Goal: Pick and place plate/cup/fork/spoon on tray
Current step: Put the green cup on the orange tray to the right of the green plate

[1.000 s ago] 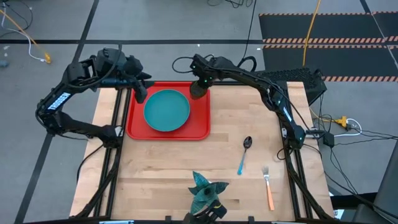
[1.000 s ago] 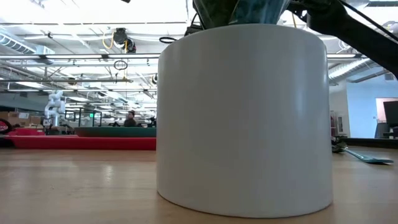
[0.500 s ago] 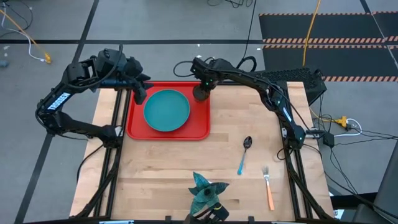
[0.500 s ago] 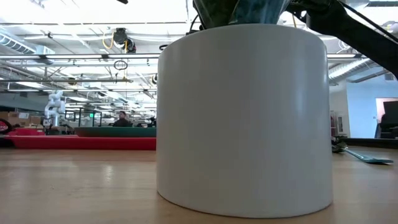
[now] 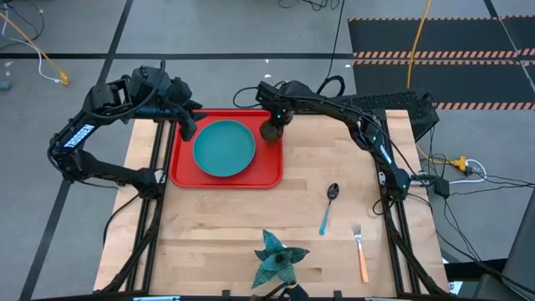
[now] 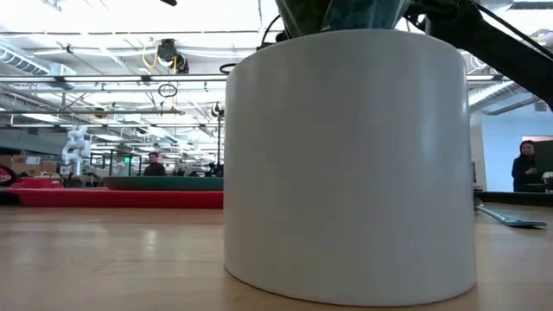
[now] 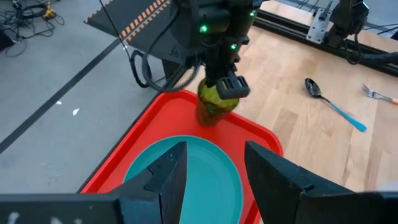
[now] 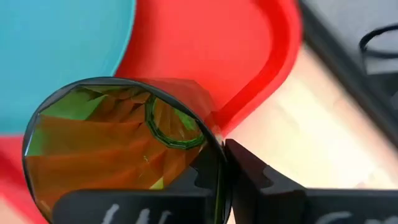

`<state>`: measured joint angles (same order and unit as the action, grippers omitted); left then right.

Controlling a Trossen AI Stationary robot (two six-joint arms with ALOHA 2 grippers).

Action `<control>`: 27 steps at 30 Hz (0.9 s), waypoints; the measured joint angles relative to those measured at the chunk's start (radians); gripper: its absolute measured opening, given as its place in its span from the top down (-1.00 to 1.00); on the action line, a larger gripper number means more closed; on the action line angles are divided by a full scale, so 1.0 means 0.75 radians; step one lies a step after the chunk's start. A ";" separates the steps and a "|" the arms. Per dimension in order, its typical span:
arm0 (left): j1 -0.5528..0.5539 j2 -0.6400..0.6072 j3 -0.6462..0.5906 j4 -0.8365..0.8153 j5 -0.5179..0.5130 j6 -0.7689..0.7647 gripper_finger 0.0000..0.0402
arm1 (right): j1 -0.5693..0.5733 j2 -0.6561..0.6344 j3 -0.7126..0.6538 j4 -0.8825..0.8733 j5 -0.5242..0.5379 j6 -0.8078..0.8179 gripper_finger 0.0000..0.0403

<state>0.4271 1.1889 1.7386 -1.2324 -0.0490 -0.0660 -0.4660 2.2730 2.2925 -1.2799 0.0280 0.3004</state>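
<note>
At the near edge of the table [image 5: 226, 242] stands a teal spiky star-shaped object [image 5: 273, 253] in a white cylindrical pot [image 6: 346, 164], which fills most of the low view. Toward the near right corner lies the fork [image 5: 360, 251], orange handle pointing to the near edge. Just left of it, and a little farther in, the spoon [image 5: 328, 206] lies with its blue handle nearest and its dark bowl away; the two are apart.

Farther back, the tray [image 5: 187, 171] sits against the far edge, toward the far left corner. The plate [image 5: 224, 148] lies flat inside it, filling most of the floor. The cup [image 7: 214, 106] is held just above the tray's far right corner, beside the plate. The right gripper [image 5: 273, 125] is at the cup, its fingers [image 8: 249, 171] still gripping the rim.

The left gripper [image 7: 211, 174] hangs over the tray's far left part, above the plate's edge, jaws spread and empty.
</note>
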 joint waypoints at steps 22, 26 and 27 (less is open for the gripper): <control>-0.004 0.000 0.000 0.001 0.012 -0.032 0.19 | 0.065 0.000 0.000 0.036 -0.045 0.043 0.80; -0.023 0.000 0.000 -0.001 0.022 -0.034 0.19 | 0.065 -0.001 0.000 0.066 -0.045 0.041 0.67; -0.030 0.000 0.000 -0.003 0.024 -0.034 0.19 | 0.065 -0.001 0.000 0.072 -0.045 0.040 0.63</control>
<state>0.4048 1.1889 1.7386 -1.2344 -0.0307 -0.0913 -0.4175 2.2723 2.2925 -1.2262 -0.0055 0.3305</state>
